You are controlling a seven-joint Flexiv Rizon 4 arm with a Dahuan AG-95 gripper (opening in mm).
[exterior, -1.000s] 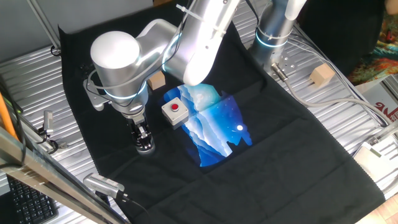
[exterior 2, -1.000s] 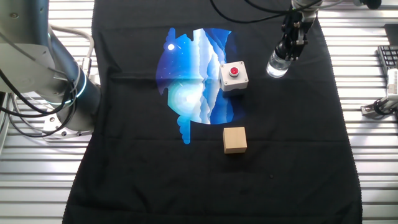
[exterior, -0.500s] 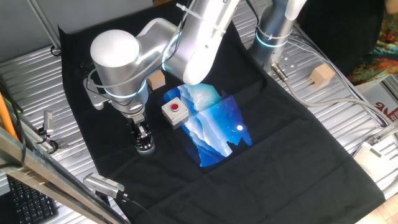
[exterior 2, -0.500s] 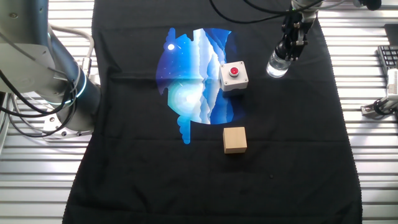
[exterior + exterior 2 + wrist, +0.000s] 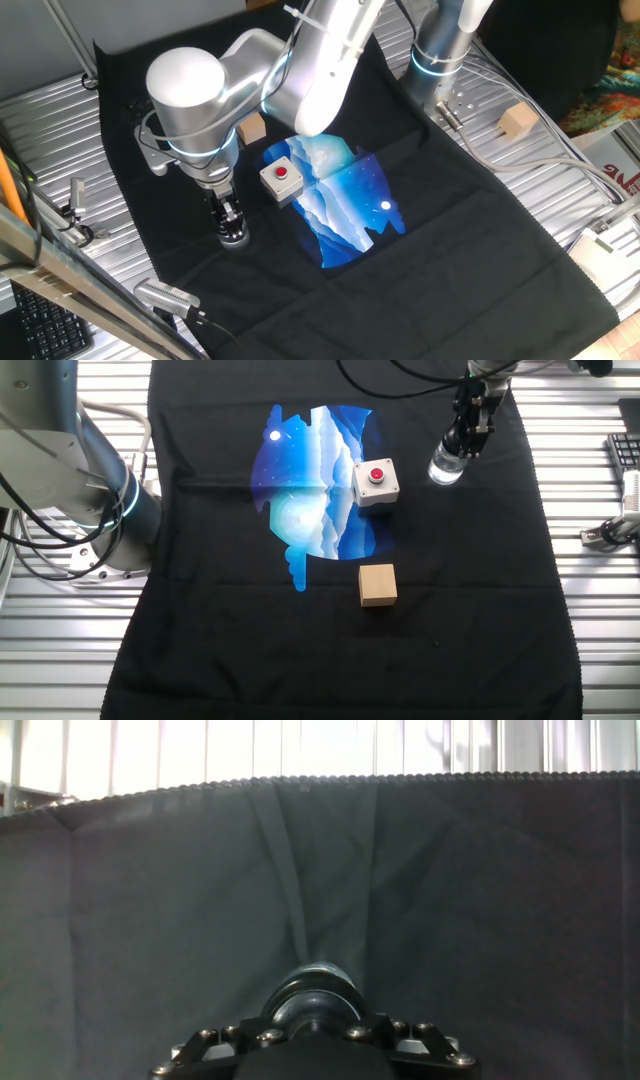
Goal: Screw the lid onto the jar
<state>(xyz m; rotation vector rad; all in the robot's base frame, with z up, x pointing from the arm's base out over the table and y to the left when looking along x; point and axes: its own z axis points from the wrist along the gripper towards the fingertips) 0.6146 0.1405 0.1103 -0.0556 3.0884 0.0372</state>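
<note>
- The jar (image 5: 446, 467) stands upright on the black cloth (image 5: 450, 610), near the cloth's edge; the other fixed view shows its clear, glinting wall best.
- The lid (image 5: 313, 992) shows plainly only in the hand view, as a dark round cap low in the middle of the picture, just past the claw's screw-studded front edge.
- In one fixed view the jar (image 5: 234, 239) is a small pale shape at the tip of the claw (image 5: 230, 222), and lid and jar cannot be told apart there.
- The claw (image 5: 468, 432) comes straight down on the top of the jar; it appears closed around the lid, though no view shows the finger contact clearly.
- The white box with a red button (image 5: 375, 483) sits just beside the jar on the cloth, at the edge of the blue printed patch (image 5: 310, 480); the hand view shows none of this, only cloth folds and the ribbed table (image 5: 300, 745) beyond.
- A tan wooden cube (image 5: 378, 584) lies on the cloth well apart from the jar; in one fixed view it (image 5: 251, 129) is half hidden behind the arm (image 5: 300, 70).
- Only one fixed view shows a second wooden cube (image 5: 517, 121), off the cloth on the metal table.
</note>
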